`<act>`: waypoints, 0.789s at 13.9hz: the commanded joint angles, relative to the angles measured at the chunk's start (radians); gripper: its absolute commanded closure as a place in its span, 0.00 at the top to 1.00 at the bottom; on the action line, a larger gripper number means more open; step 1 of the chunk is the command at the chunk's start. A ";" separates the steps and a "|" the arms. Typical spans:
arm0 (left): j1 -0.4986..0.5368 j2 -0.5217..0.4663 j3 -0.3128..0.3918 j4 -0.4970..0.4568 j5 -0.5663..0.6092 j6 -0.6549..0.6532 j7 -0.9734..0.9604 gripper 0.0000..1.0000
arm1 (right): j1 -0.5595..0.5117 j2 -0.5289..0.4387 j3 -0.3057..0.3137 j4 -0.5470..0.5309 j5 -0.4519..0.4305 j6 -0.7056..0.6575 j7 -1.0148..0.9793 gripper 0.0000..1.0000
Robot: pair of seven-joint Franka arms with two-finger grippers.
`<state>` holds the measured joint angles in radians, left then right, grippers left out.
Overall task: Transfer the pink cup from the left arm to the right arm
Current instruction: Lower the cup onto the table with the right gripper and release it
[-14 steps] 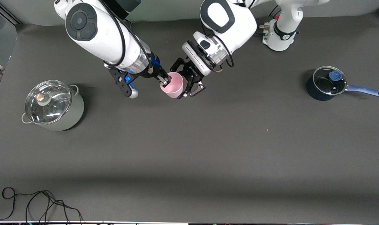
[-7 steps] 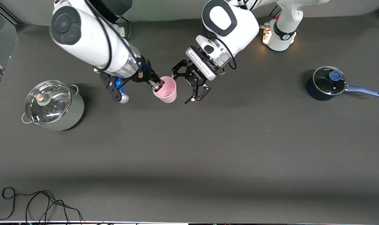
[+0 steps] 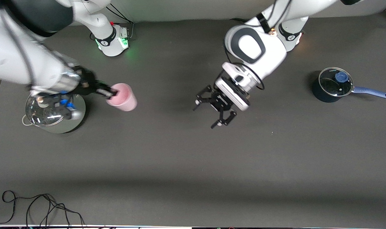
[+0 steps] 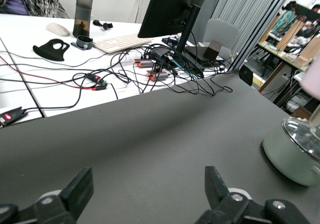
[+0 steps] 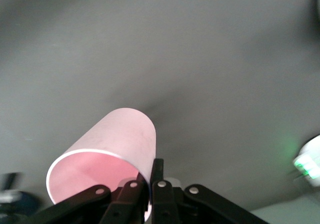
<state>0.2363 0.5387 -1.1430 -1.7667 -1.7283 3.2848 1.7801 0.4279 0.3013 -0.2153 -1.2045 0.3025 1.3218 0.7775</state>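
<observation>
The pink cup (image 3: 122,101) hangs tilted in the air over the table, beside the lidded grey-green pot (image 3: 72,120). My right gripper (image 3: 112,93) is shut on the cup's rim, one finger inside and one outside. In the right wrist view the cup (image 5: 117,139) lies on its side with its mouth toward the camera, and the right gripper (image 5: 152,171) pinches its wall. My left gripper (image 3: 207,114) is open and empty over the middle of the table, well apart from the cup. The left wrist view shows the left gripper (image 4: 148,184) with its fingers wide apart over bare mat.
The grey-green pot with a glass lid stands at the right arm's end of the table and shows in the left wrist view (image 4: 292,156). A dark blue saucepan (image 3: 331,86) with a glass lid and a blue handle stands at the left arm's end. A black cable (image 3: 37,206) lies at the table's near edge.
The left gripper let go of the cup and drew back toward the left arm's end. The right arm carried the cup away toward the grey-green pot.
</observation>
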 commanded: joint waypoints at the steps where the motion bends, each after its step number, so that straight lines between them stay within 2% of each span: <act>1: 0.096 -0.023 -0.034 -0.074 -0.004 -0.101 -0.008 0.99 | 0.014 -0.022 -0.047 -0.062 -0.138 -0.024 -0.276 0.00; 2: 0.144 -0.025 -0.040 -0.104 0.010 -0.161 -0.008 0.99 | 0.012 -0.021 -0.061 -0.081 -0.181 -0.021 -0.344 0.00; 4: 0.224 -0.029 -0.050 -0.157 0.033 -0.273 -0.008 0.99 | 0.012 -0.021 -0.110 -0.137 -0.191 0.003 -0.415 0.00; 5: 0.241 -0.032 -0.050 -0.174 0.042 -0.289 -0.008 0.99 | 0.012 -0.022 -0.125 -0.174 -0.192 0.042 -0.440 0.00; 11: 0.345 -0.022 -0.041 -0.256 0.168 -0.479 -0.018 0.99 | 0.011 -0.022 -0.188 -0.450 -0.184 0.371 -0.575 0.00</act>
<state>0.5274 0.5391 -1.1699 -1.9719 -1.6114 2.8694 1.7820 0.4254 0.3040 -0.3903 -1.5382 0.1324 1.5832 0.2478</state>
